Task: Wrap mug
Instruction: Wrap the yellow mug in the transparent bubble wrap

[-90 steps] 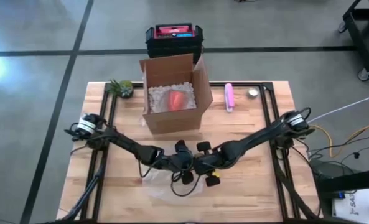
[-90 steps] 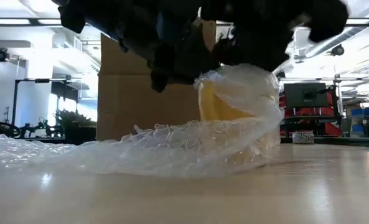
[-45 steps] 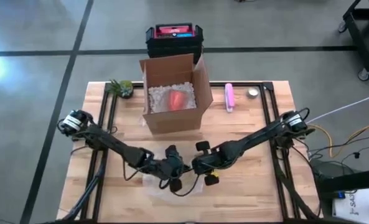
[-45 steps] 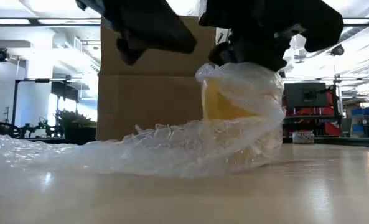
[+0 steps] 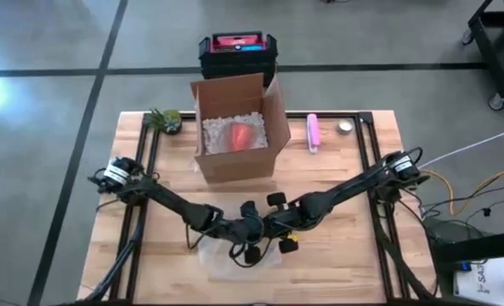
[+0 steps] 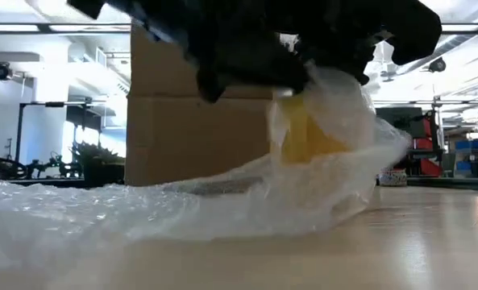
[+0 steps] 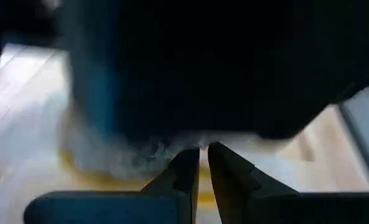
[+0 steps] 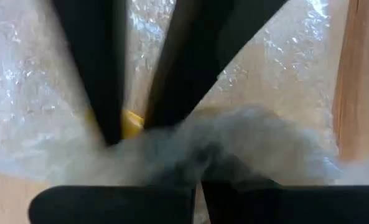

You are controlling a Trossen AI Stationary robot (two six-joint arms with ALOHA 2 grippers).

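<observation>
A pale wooden table point(image 5: 353, 255) is seen from above, with two dark robot arms reaching in from either side and meeting near its front centre. There a yellow mug point(image 6: 307, 137) sits on a sheet of clear bubble wrap point(image 6: 142, 205), with part of the sheet drawn up over it. The left gripper point(image 5: 250, 231) is just beside the mug, its fingers point(image 7: 190, 177) almost together, pinching a fold of the bubble wrap. The right gripper point(image 5: 279, 234) comes from the other side and also has its fingers nearly closed on the wrap at the top of the mug. Farther back on the table stands an open brown cardboard box point(image 5: 235, 132) holding white packing chips and a red object. Beside the box lie a small green plant point(image 5: 167, 119) and a pink cylinder point(image 5: 314, 133).
</observation>
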